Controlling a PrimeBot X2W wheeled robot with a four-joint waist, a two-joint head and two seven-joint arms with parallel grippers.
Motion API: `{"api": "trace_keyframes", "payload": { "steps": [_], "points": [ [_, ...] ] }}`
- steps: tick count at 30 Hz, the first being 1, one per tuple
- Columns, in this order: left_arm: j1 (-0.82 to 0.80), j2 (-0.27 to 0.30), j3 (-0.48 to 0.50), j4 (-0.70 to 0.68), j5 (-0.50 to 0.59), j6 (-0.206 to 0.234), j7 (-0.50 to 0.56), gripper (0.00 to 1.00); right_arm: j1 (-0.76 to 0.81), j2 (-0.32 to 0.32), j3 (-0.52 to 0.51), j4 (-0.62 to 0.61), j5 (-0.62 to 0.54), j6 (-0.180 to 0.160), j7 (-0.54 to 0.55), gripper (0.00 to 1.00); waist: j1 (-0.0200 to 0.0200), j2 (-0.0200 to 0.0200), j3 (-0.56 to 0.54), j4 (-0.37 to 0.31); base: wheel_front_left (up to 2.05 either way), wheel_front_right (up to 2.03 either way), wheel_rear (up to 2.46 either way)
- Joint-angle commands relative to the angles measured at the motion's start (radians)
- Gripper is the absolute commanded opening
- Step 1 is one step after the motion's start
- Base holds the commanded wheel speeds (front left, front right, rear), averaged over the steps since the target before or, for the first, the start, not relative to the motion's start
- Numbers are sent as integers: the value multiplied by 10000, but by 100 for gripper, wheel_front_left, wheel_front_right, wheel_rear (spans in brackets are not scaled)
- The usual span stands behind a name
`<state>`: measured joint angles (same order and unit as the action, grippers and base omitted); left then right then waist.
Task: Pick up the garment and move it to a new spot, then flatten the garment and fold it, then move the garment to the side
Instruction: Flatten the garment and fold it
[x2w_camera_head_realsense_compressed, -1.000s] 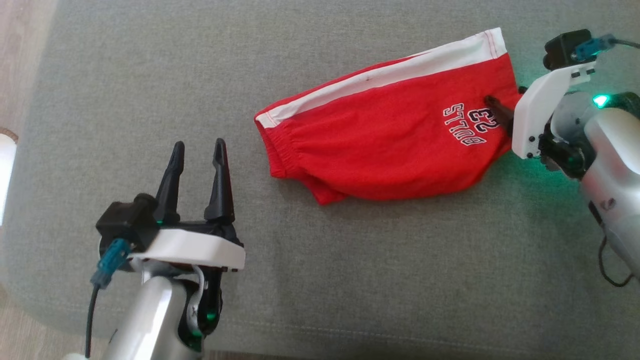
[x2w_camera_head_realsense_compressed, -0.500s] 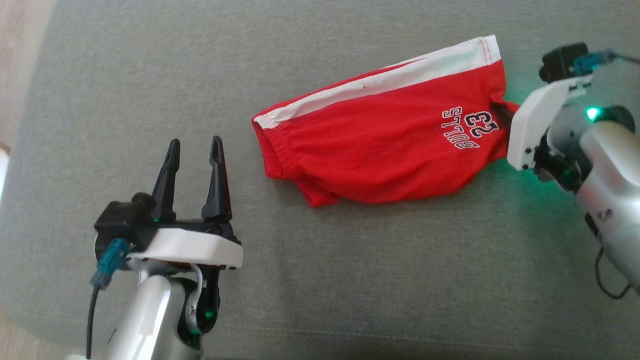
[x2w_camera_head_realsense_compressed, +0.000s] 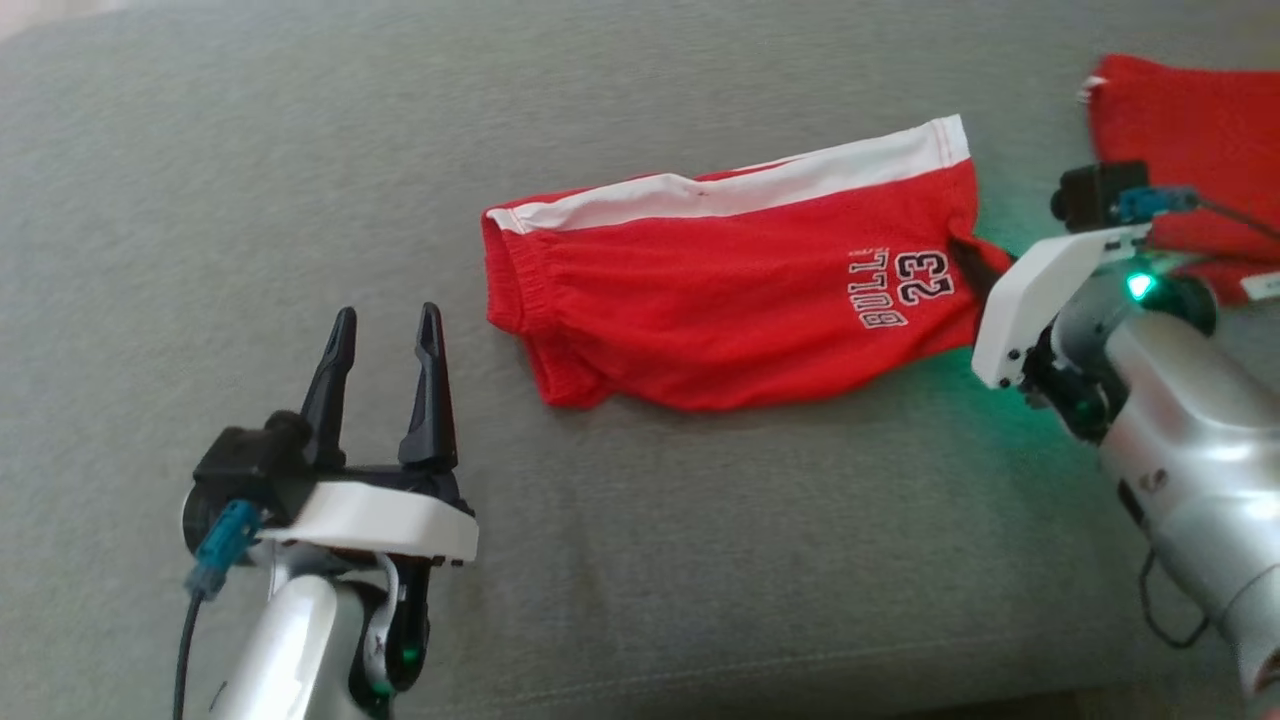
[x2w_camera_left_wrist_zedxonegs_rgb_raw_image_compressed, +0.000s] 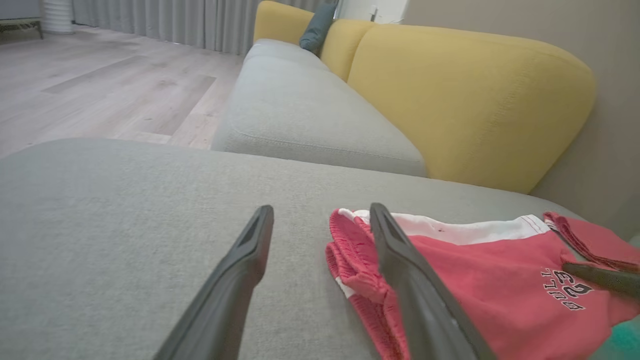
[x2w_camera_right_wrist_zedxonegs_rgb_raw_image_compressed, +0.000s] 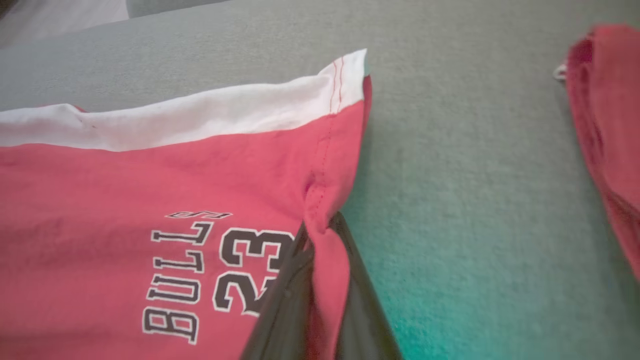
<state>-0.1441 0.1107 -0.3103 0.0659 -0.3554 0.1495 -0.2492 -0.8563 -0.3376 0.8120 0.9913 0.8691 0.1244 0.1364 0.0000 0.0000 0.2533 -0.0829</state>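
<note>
Right hand (x2w_camera_head_realsense_compressed: 965, 249) grips shorts (x2w_camera_head_realsense_compressed: 720, 300); grey cushion (x2w_camera_head_realsense_compressed: 700, 560), yellow backrest (x2w_camera_left_wrist_zedxonegs_rgb_raw_image_compressed: 465, 100), wood floor (x2w_camera_left_wrist_zedxonegs_rgb_raw_image_compressed: 100, 90).

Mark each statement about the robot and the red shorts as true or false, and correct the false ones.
1. The right gripper is shut on the edge of the shorts. True.
2. The left gripper holds the shorts' waistband. False: it is open and apart from the shorts.
3. The shorts bear the number 23. True.
4. The stripe along the shorts is blue. False: the stripe is white.
5. A second red cloth lies apart from the shorts on the grey cushion. True.
</note>
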Motion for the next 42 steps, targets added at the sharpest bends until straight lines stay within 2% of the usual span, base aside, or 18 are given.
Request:
{"api": "trace_keyframes", "payload": {
  "steps": [1,7,14,21,31,42],
  "points": [
    [-184,158,313,-313,100,19,-46,100,126,56,-24,-87,-88,63,-176,0,0,0,-67,-356,0,0,0],
    [-206,213,211,-248,118,9,23,100,181,287,-176,332,-185,63,-525,0,0,0,-154,-500,0,0,0],
    [-84,226,133,-109,76,30,29,100,212,483,-372,499,-149,63,-984,0,0,0,-499,-132,0,0,0],
    [122,138,60,-29,-28,69,4,100,106,718,-89,-715,-154,63,-1114,0,0,0,-1017,532,0,0,0],
    [264,46,-39,-61,-136,77,-32,100,656,1137,491,-2568,-285,63,-437,0,0,0,-1188,1623,0,0,0],
    [180,-48,-54,-14,-203,68,-74,100,975,1690,399,-2575,-572,63,24,0,0,0,-1003,2122,0,0,0]
  ]
}}
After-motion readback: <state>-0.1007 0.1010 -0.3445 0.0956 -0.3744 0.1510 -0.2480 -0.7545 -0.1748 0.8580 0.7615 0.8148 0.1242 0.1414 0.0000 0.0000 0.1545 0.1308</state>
